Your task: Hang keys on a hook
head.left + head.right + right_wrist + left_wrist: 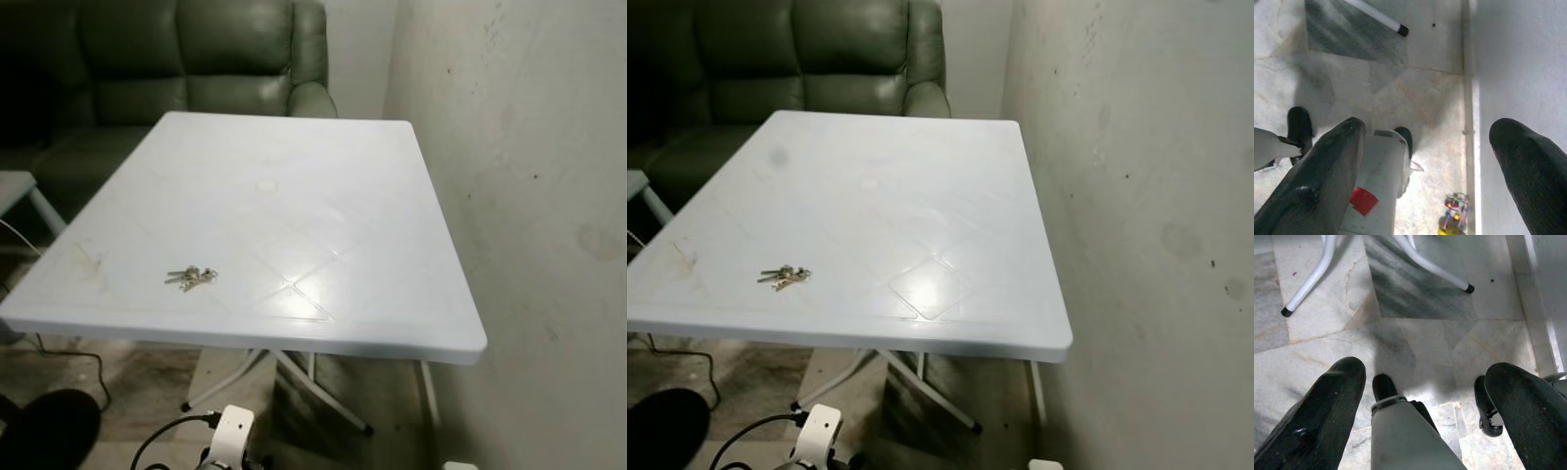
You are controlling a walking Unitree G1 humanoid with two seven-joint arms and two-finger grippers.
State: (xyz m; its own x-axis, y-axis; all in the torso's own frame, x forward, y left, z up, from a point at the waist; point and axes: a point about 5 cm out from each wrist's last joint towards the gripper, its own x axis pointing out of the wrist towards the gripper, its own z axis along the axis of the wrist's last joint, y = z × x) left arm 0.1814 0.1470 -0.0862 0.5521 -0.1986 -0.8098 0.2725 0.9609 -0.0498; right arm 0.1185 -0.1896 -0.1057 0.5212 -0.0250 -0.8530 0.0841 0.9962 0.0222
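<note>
Keys [191, 278], small metal bunch on glossy white plastic table [323, 196], left gripper [1425, 396] and right gripper [1425, 161] spread wide, empty, over seemingly marble floor [1415, 298]

Home living room, green leather sofa [186, 69], white plastic folding table [323, 196], marble floor [1415, 333]

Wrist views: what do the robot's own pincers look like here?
Left pincer: two long, thick black fingers with rounded tips and a matte, finely textured surface. Right pincer: the same, two broad black fingers with rounded ends. In both, the fingers stand wide apart. I see no markings or cables on the fingers themselves.
</note>
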